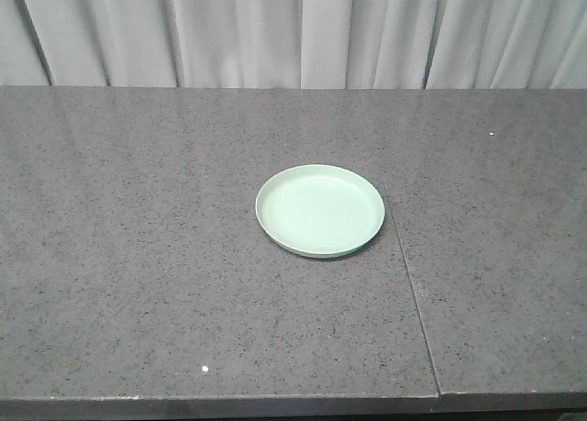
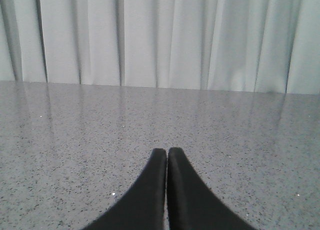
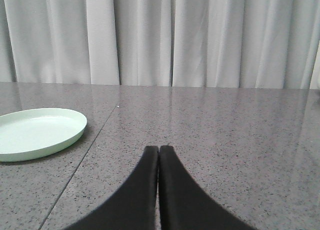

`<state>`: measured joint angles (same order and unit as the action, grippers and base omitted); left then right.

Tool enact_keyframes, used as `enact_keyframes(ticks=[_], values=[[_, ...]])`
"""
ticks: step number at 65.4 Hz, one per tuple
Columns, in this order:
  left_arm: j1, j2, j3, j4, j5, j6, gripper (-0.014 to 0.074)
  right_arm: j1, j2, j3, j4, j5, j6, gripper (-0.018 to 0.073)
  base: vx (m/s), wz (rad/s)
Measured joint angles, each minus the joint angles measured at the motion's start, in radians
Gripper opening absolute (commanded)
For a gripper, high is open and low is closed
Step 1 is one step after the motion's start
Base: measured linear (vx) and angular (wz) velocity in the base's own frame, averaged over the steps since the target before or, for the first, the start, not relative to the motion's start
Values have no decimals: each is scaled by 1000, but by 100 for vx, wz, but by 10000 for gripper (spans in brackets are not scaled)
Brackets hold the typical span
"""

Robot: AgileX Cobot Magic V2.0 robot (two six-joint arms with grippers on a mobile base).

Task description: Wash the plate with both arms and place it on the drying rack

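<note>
Mint-green and lying flat near the middle of the grey stone counter [image 1: 138, 256], just left of its seam, the plate [image 1: 319, 210] sat well apart from the left gripper [image 2: 167, 152] and right gripper [image 3: 158, 150], each pinched together on nothing, apparently parked ahead of any reach.

Left gripper [image 2: 167, 151]: black fingers [image 2: 150, 190] pressed together, tips meeting, nothing between them. Right gripper [image 3: 158, 149]: black fingers [image 3: 180, 195] likewise pressed together, holding nothing.
</note>
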<state>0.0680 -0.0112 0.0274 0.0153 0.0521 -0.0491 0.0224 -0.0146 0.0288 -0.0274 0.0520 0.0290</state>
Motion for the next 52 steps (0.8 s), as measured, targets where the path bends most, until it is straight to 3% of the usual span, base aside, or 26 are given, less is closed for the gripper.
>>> enact_keyframes(ticks=[38,52], values=[[0,0,0,0,0,0,-6,0,0,-4,15,-1,4,-4,0,0],[0,0,0,0,0,0,-6,0,60,-196,-7,139,1,-4,0,0]])
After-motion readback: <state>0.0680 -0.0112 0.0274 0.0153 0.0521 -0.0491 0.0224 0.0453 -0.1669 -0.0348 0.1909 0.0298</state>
